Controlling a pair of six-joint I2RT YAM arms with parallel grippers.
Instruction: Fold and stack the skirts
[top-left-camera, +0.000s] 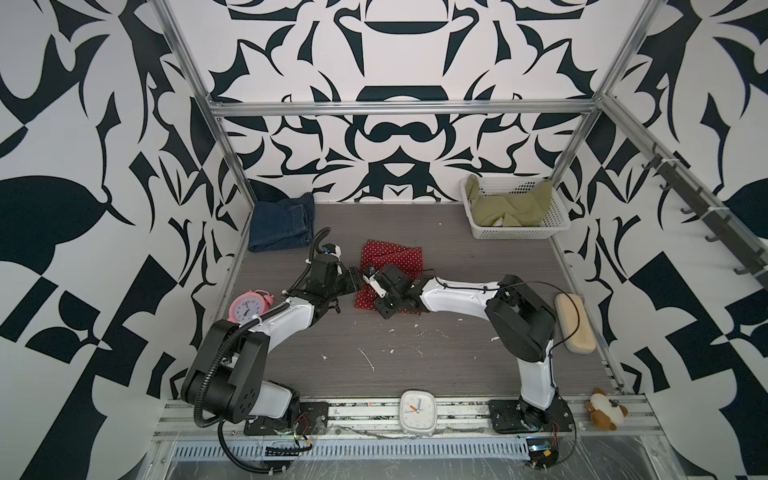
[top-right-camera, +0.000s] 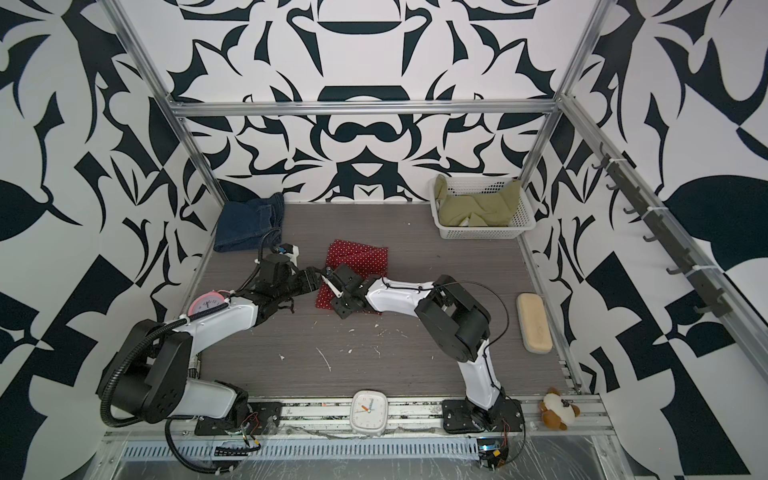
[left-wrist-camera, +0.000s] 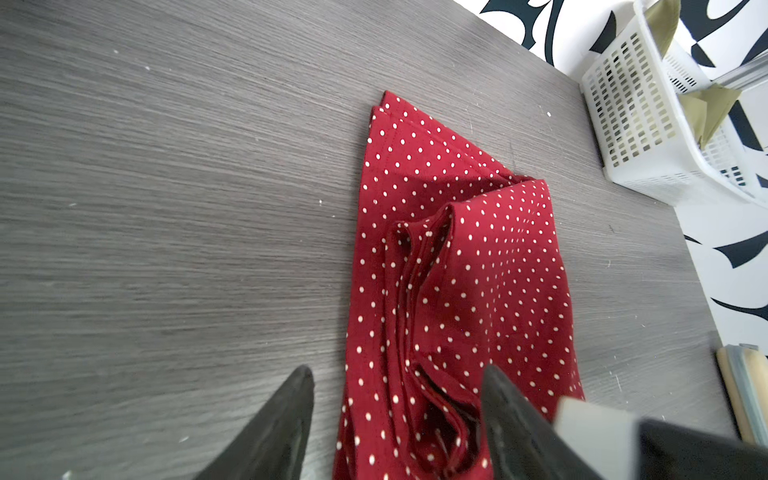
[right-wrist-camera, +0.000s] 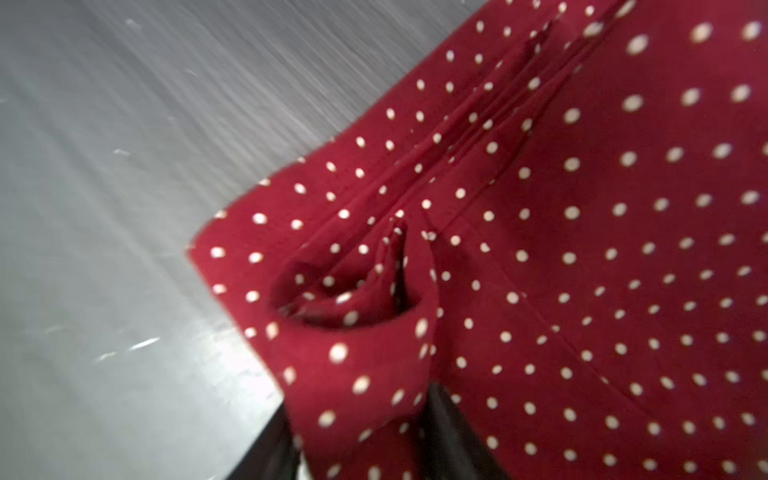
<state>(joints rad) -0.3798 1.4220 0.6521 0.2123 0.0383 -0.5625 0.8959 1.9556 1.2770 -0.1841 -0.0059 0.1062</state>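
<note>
The red skirt (top-left-camera: 395, 255) (top-right-camera: 359, 257) lies folded at the middle of the table (top-left-camera: 415, 353), a little to the far side, with both arms meeting at its left edge. The left gripper (top-left-camera: 354, 282) (top-right-camera: 315, 278) sits low at that edge with its fingers well apart. In the left wrist view (left-wrist-camera: 397, 372) one finger is over bare table and the other over the cloth (left-wrist-camera: 478, 270), so the layered, rumpled edge of the skirt runs between them without being pinched. The right gripper (top-left-camera: 372, 291) (top-right-camera: 332, 287) reaches across from the right and hangs over the skirt's near left part, just beside the left gripper. In the blurred right wrist view a puffed loop of the dotted cloth (right-wrist-camera: 582, 249) stands up between its two dark fingers (right-wrist-camera: 457, 436). The cloth hides their tips, so I cannot tell whether they pinch it or stand free. The denim skirt (top-left-camera: 280, 226) (top-right-camera: 249, 224) lies folded in the far left corner, well apart from the red one. The olive skirt (top-left-camera: 507, 205) (top-right-camera: 478, 208) is crumpled in the basket (top-left-camera: 515, 232) (top-right-camera: 482, 232) in the far right corner, spilling over its rim.
</note>
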